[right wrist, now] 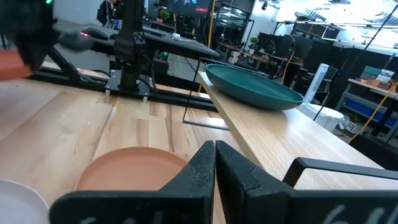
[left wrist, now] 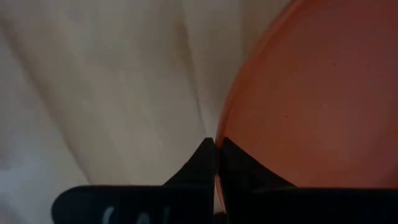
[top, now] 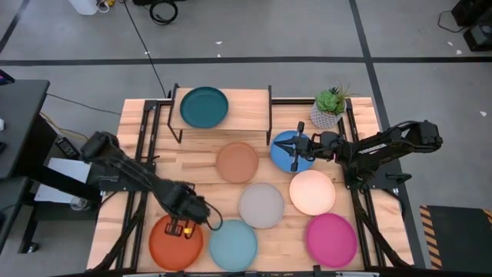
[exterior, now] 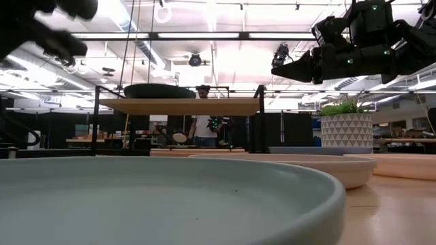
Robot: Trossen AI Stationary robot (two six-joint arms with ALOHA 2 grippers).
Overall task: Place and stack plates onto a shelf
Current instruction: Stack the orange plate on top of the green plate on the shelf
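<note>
The dark teal plate [top: 204, 106] lies on the left half of the shelf [top: 247, 98]. Six plates lie flat on the slatted tabletop: tan brown [top: 237, 161], blue [top: 278, 158], grey [top: 261, 205], cream [top: 312, 192], light blue [top: 233, 245] and magenta [top: 331, 240]. My left gripper [top: 187, 225] is low at the far rim of the orange plate, fingers closed. My right gripper [top: 287, 146] is shut and holds nothing. It hovers above the blue plate and points toward the shelf and the tan brown plate [right wrist: 134, 171]. My left gripper pinches the orange plate's rim [left wrist: 219, 163] at the plate's far edge. One finger [left wrist: 249, 177] is over the plate's inside and the other [left wrist: 193, 174] is on the table side. The fingers come from above, slanting down. The plate is off the table.
A potted plant [top: 328, 108] stands at the table's far right corner, just right of the shelf. The right half of the shelf board [right wrist: 261, 134] is bare. A person [exterior: 202, 126] stands in the room behind the table.
</note>
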